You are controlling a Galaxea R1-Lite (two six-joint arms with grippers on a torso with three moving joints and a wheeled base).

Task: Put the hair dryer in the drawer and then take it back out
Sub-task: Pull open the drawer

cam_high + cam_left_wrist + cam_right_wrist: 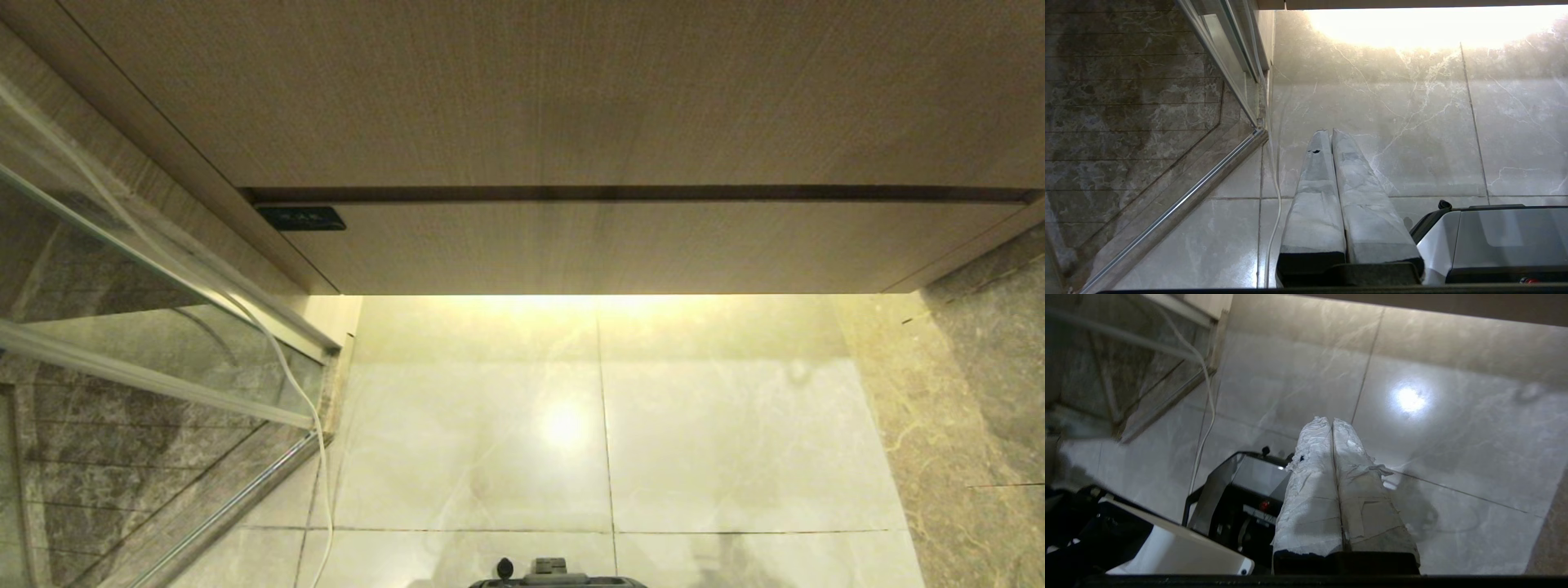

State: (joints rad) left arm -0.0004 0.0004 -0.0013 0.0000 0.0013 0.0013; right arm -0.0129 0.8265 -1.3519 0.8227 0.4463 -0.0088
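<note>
The drawer [637, 245] is shut. Its flat wood front sits low on the cabinet, with a dark gap along its top edge. Above the gap is a taller wood panel [555, 90] of the same colour. A small black plate [301, 218] sits at the left end of the drawer front. The hair dryer is not in any of the views, so where it is cannot be told.

Under the drawer a warm light shines on the pale tile floor [718, 433]. A bright spot glows on the tiles. On the left stands a glass door [122, 327] with a metal frame, and a thin white cable [322, 457] hangs down beside it to the floor. On the right is a dark stone wall [980, 392]. The robot base [555, 572] peeks in at the near edge of the floor.

The left gripper [1330, 132] hangs over the floor by the glass door. Its two wrapped fingers are pressed together and hold nothing. The right gripper [1331, 419] is up over the tiles, above the base. Its two wrapped fingers are pressed together too, with nothing between them.
</note>
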